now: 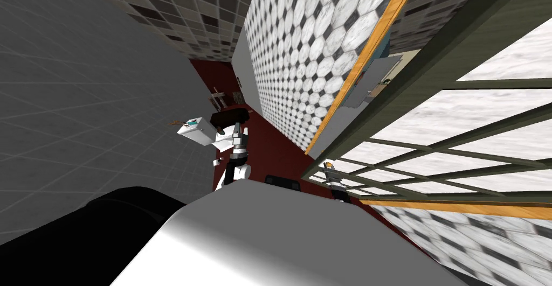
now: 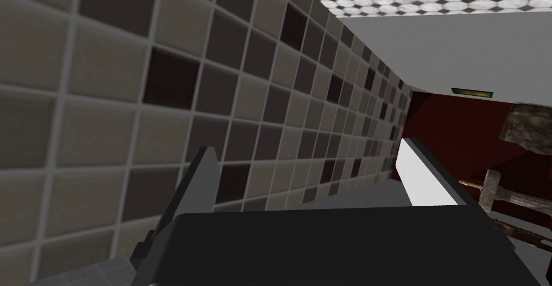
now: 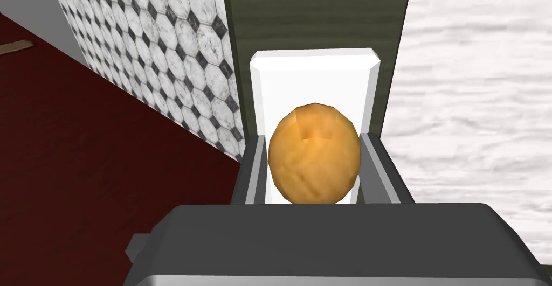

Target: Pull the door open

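Note:
The door (image 1: 431, 137) has a dark green frame around white marbled panes and stands to my right. An orange-brown round knob (image 3: 314, 153) sits on a white plate (image 3: 312, 78) fixed to the door's green stile (image 3: 302, 19). My right gripper (image 3: 314, 140) is shut on the knob, one finger pressing each side. In the head view the right gripper (image 1: 327, 166) sits at the door's lower corner. My left arm (image 1: 237, 153) hangs in front of my chest, and its gripper (image 2: 312, 180) is open with nothing between the fingers.
A hexagon-tiled wall (image 1: 302, 56) with an orange wooden edge (image 1: 366, 56) runs beside the door. The floor (image 1: 275, 148) is dark red. A white box (image 1: 197, 129) stands near the left arm, and hammer-like tools (image 2: 496, 186) lie on the floor beyond it.

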